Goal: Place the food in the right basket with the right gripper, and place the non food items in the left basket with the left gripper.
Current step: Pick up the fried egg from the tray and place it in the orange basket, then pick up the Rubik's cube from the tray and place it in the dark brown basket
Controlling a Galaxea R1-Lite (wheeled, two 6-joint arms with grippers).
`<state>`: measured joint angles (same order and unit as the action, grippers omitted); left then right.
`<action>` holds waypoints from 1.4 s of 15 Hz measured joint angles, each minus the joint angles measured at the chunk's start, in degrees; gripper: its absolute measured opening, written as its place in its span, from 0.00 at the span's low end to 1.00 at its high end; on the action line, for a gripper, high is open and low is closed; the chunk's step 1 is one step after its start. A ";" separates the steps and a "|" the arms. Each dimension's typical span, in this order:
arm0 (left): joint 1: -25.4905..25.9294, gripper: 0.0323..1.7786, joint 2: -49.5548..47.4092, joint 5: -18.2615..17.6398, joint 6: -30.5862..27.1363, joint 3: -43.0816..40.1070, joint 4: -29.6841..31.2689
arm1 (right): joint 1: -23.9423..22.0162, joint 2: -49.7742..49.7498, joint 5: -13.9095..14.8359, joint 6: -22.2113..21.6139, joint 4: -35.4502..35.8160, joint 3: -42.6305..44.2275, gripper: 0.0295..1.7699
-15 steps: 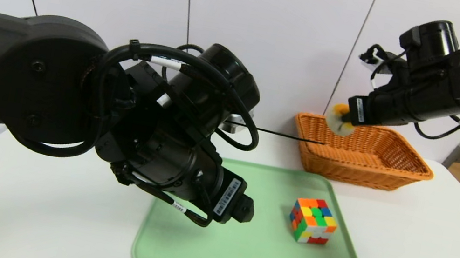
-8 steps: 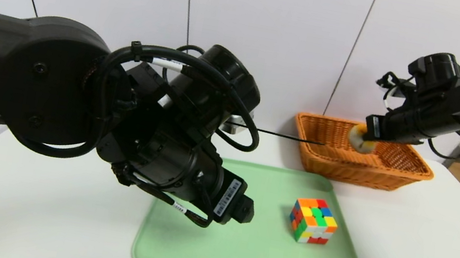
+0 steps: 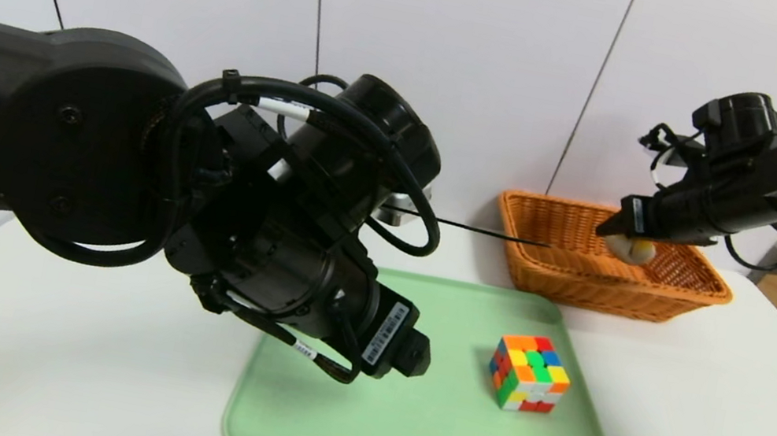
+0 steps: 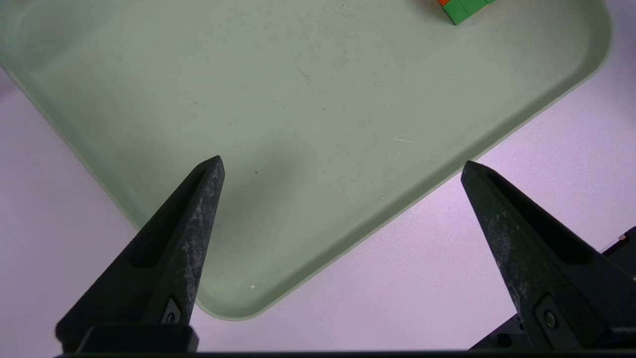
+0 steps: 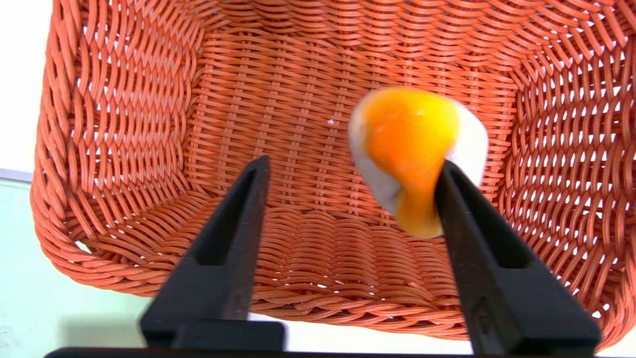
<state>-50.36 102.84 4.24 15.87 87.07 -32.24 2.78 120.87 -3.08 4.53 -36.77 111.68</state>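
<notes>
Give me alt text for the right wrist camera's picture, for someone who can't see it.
The right tool, its fingers apart, is above an orange-tan wicker basket, with a small orange-yellow and pale bun-like ball by one fingertip. The basket's woven floor and sloping sides fill most of the view.

The head view looks forward and down over tray [image 3: 430,433] and basket [image 3: 615,290]; closer wrist views face down, each sharing one.

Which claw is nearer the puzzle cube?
Left, seemingly: left claw hangs over the tray beside the cube; right claw is farther back, above the orange-tan basket.
</notes>
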 joint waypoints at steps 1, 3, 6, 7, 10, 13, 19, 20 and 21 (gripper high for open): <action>-0.02 0.95 0.00 0.02 -0.02 0.00 0.00 | 0.00 -0.17 -0.05 -0.13 0.02 0.04 0.67; -0.02 0.95 0.00 0.11 0.09 -0.02 0.00 | 0.02 -0.67 -0.20 -0.21 -0.06 0.04 0.74; 0.00 0.95 -0.04 0.20 0.20 -0.44 -0.02 | 0.13 -1.80 -0.22 -0.27 -0.06 0.04 0.81; 0.00 0.95 -0.11 0.20 0.24 -0.51 0.00 | 0.13 -2.21 -0.22 -0.33 -0.16 0.04 0.83; 0.04 0.95 -0.69 0.27 0.35 -0.55 -0.02 | -0.04 -4.08 -0.39 -1.43 -0.38 0.04 0.87; 0.09 0.95 -1.82 2.19 0.44 -0.57 -0.09 | 0.16 -7.40 -0.66 -2.33 -2.23 -0.07 0.90; 0.17 0.95 -3.73 3.17 0.44 -0.44 -0.06 | 2.18 -16.06 -1.29 -2.85 -10.91 -0.60 0.94; 0.17 0.95 -3.83 3.15 0.38 -0.20 0.00 | 2.73 -17.57 -1.90 -3.68 -12.52 -0.93 0.94; 0.17 0.95 -3.84 3.17 0.24 0.00 0.30 | 3.25 -19.16 -2.65 -4.33 -13.78 -1.51 0.94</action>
<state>-50.19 99.00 7.41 16.12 87.07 -31.94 6.03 101.71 -5.73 0.21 -50.54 110.17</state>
